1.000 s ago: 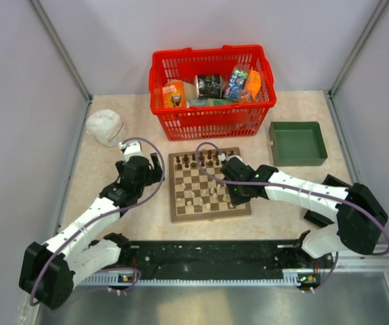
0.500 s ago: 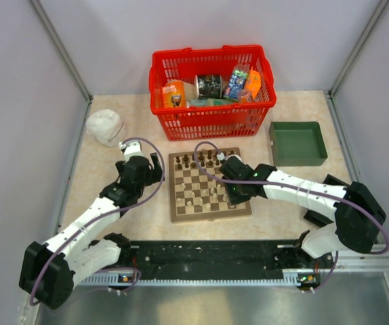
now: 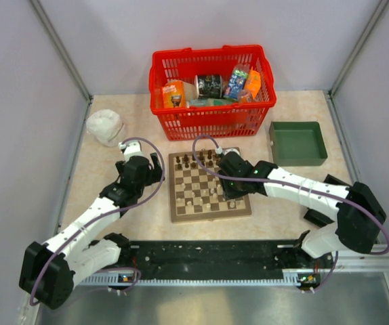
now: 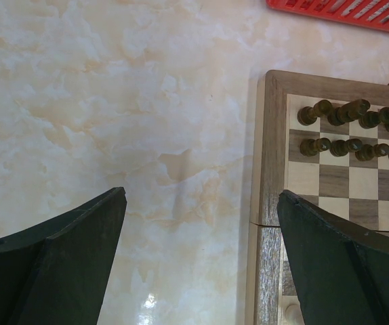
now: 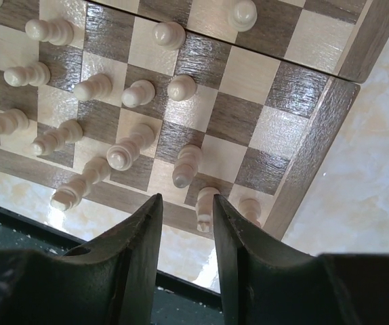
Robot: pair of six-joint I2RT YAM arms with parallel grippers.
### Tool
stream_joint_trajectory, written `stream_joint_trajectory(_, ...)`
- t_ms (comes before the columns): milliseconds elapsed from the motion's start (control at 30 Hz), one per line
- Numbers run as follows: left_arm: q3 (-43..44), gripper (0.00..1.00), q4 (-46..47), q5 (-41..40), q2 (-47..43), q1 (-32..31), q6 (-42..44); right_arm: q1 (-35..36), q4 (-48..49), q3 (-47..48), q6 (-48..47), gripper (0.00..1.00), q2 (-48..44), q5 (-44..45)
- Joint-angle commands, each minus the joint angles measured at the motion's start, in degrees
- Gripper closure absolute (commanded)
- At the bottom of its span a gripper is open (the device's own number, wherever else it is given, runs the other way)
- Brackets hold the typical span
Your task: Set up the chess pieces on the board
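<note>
The right tool [image 5: 186, 202], narrowly apart and holding nothing, hangs over the pale chess pieces [image 5: 130, 152] at the lower middle of its frame, on the board [image 5: 315, 128]; the left tool [image 4: 201, 198] gapes wide beside the board. I judge that a pale piece is being set, so the next move is to lift clear without brushing the neighbours. No writing is legible.

This is a robotics lab test cell: plain pale grey wall panels [image 3: 201, 27] in bare aluminium struts [image 3: 59, 47] box in a beige marble-patterned worktop [image 3: 147, 223]. At 6 o'clock a black mounting rail [image 3: 208, 254] carries a white-and-black left robot arm [image 3: 89, 220] and a matching right robot arm [image 3: 303, 193]. Staged props lie about: a small checkered wooden chessboard [image 3: 205, 215] at centre, a red plastic basket [image 3: 211, 125] of packaged goods at 12 o'clock, a green square tray [image 3: 299, 162] at 2 o'clock.
</note>
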Motion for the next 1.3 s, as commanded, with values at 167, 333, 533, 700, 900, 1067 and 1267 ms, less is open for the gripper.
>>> stream_joint_trajectory(167, 1.24, 0.01, 1.7, -0.07, -0.38, 0.18, -0.63, 0.74, 3.26, 3.06, 0.7, 0.64, 1.47, 1.86)
stream_joint_trajectory(333, 1.24, 0.01, 1.61, -0.34, -0.55, 0.09, -0.54, 0.74, 3.97, 2.97, 0.7, 0.64, 2.18, 1.33)
stream_joint_trajectory(533, 1.24, 0.01, 1.61, -0.34, -0.47, 0.09, -0.63, 0.75, 4.32, 2.71, 0.78, 0.65, 3.14, 0.8)
stream_joint_trajectory(700, 1.41, 0.01, 1.61, -0.16, -0.12, 0.18, -0.54, 0.75, 4.85, 2.7, 0.78, 0.67, 3.58, 0.36)
stream_joint_trajectory(900, 1.41, 0.01, 1.7, 0.01, -0.2, 0.18, -0.63, 0.75, 5.2, 2.44, 0.78, 0.7, 4.02, 0.19)
stream_joint_trajectory(1067, 1.5, 0.01, 1.52, 0.01, -0.2, 0.18, -0.54, 0.75, 5.11, 2.27, 0.61, 0.7, 3.93, -0.16)
stream_joint_trajectory(1267, 1.5, 0.01, 1.61, 0.19, 0.15, 0.18, -0.63, 0.66, 5.11, 1.92, 0.61, 0.7, 4.46, -0.43)
